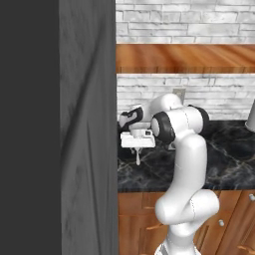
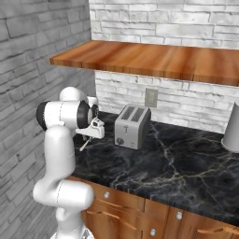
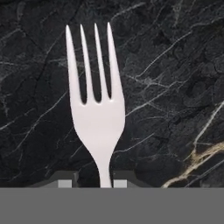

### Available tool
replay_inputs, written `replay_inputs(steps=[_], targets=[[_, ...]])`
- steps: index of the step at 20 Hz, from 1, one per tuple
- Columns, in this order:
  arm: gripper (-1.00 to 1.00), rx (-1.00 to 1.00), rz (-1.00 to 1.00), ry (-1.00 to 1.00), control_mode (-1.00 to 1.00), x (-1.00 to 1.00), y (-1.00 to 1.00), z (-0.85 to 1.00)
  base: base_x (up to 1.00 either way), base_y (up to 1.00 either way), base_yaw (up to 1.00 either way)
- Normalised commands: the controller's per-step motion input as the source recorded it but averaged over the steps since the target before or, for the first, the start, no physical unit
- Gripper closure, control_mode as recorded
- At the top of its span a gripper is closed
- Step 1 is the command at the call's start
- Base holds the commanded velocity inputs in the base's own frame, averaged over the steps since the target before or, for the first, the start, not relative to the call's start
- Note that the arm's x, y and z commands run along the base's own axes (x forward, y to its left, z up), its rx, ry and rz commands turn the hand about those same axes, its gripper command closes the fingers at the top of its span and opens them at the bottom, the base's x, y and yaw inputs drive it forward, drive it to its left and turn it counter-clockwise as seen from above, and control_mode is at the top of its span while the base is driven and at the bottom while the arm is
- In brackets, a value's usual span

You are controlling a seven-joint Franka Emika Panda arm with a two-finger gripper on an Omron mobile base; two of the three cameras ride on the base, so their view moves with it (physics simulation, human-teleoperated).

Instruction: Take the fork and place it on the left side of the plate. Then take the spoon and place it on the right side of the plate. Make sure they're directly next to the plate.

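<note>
1. fork (image 3: 97, 118) fills the hand view, its handle running down between the two finger tips of the hand (image 3: 92, 183), tines pointing away over the black marble bench (image 3: 175, 65).
2. hand looks open around the fork's handle, beside the toaster (image 2: 132, 126).
3. step in hand: the fork pickup; next, i judge, carry it to the plate's left side.
</note>
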Motion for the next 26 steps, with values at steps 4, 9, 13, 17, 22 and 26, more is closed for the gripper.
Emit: replay_inputs(steps=[4,9,13,17,22,26], targets=[[1.00,0.00,-0.13,-0.01,-1.00,-0.71,-0.42,-0.86,0.00,0.00,0.00],[1.00,0.00,-0.10,-0.04,-1.00,-0.57,-0.26,-0.60,0.00,0.00,0.00],[1.00,-0.01,-0.07,-0.08,-1.00,-0.51,-0.12,-0.47,0.00,0.00,0.00],[1.00,-0.07,-0.04,-0.16,-1.00,-0.50,0.00,-0.46,0.00,0.00,0.00],[1.00,-0.11,-0.01,-0.27,-1.00,-0.62,0.00,-0.39,0.00,0.00,0.00],[1.00,-0.11,-0.01,-0.38,-1.00,-0.84,-0.11,-0.38,0.00,0.00,0.00]])
